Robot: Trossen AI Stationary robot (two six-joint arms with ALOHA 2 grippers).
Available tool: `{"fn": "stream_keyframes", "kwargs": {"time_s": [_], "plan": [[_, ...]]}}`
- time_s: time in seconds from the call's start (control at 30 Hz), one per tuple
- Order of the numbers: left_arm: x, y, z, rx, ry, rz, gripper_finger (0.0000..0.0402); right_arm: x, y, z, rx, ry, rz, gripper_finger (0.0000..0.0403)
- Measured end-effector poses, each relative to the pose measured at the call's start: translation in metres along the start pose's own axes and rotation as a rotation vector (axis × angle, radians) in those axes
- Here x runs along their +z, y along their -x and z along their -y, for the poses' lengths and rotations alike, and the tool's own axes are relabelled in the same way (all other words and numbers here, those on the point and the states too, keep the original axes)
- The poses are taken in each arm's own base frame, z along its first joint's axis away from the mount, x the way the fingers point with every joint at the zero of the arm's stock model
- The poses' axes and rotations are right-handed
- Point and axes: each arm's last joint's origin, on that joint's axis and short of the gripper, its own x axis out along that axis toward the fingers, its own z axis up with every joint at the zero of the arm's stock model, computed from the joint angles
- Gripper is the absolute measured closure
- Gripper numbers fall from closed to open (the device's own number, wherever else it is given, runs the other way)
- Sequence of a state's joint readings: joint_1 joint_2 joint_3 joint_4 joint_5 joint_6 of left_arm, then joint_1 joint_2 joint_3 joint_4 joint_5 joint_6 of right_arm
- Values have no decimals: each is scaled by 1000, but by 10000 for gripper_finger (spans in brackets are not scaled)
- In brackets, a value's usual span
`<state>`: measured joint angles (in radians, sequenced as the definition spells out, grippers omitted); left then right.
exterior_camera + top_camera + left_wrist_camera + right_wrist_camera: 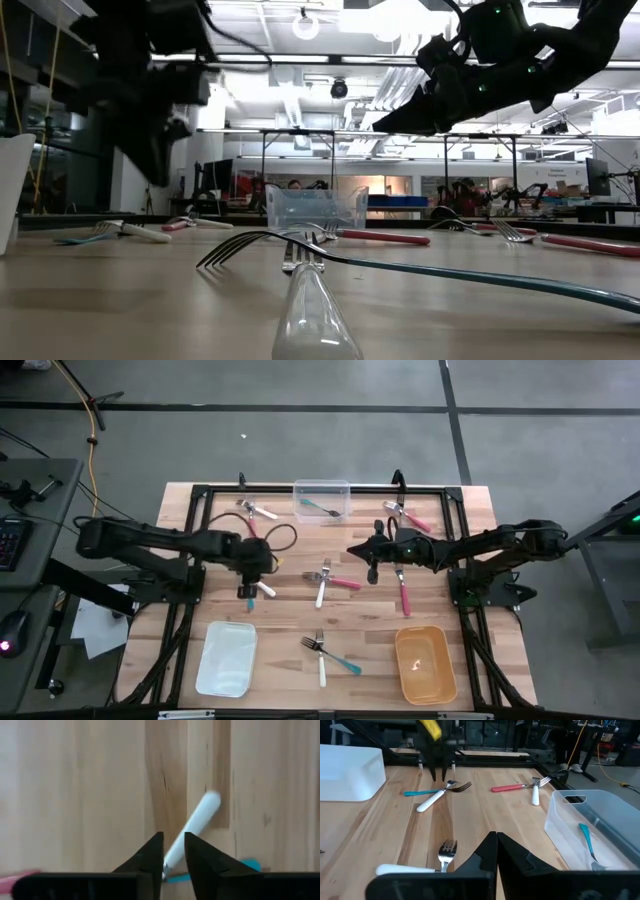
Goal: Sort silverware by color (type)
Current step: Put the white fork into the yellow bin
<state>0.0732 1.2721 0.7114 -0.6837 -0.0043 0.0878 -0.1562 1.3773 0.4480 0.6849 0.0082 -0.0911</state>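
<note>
Forks lie scattered flat on the wooden table. My left gripper (250,578) (173,845) hovers above a white-handled fork (197,820) (436,799) that lies crossed with a teal-handled fork (247,866) (422,792). Its fingers are narrowly open, and the white handle shows below the gap. The low view shows this gripper (152,150) clear of the tabletop. My right gripper (372,570) (496,837) is shut and empty, held above the table's middle beside a pink-handled fork (405,596). Another white-handled fork (415,866) lies just before it.
A clear container (322,488) at the far edge holds a teal fork (322,510). A white tray (227,658) and an orange tray (424,663) sit at the near edge. More forks lie in pairs at the far left (256,511), far right (408,516), middle (328,581) and near middle (324,650).
</note>
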Motion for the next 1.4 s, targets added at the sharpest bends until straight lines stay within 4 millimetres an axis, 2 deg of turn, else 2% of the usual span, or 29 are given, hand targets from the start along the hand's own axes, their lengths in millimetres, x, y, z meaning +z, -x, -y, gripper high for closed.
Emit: {"fn": "stream_keyframes", "kwargs": {"time_s": [0.23,0.5,0.67,0.87,0.93,1.13,1.4], "plan": [[1,-27,1,-19,-78,-138,274,1,0,-1,4,7,10,403],[0,-45,1,-37,-183,-220,268,2,0,-1,4,5,16,403],[-1,-50,0,-12,-199,-254,288,2,0,-1,4,5,18,403],[0,-50,3,-14,-278,-255,355,0,0,-3,11,-46,-6,402],[3,-49,3,-6,-279,-250,362,-2,0,-4,15,-45,-21,402],[25,-36,1,33,-197,-134,362,-3,0,-4,17,-61,-35,402],[50,-17,3,5,68,261,362,-2,2,-29,117,-37,-38,402]]}}
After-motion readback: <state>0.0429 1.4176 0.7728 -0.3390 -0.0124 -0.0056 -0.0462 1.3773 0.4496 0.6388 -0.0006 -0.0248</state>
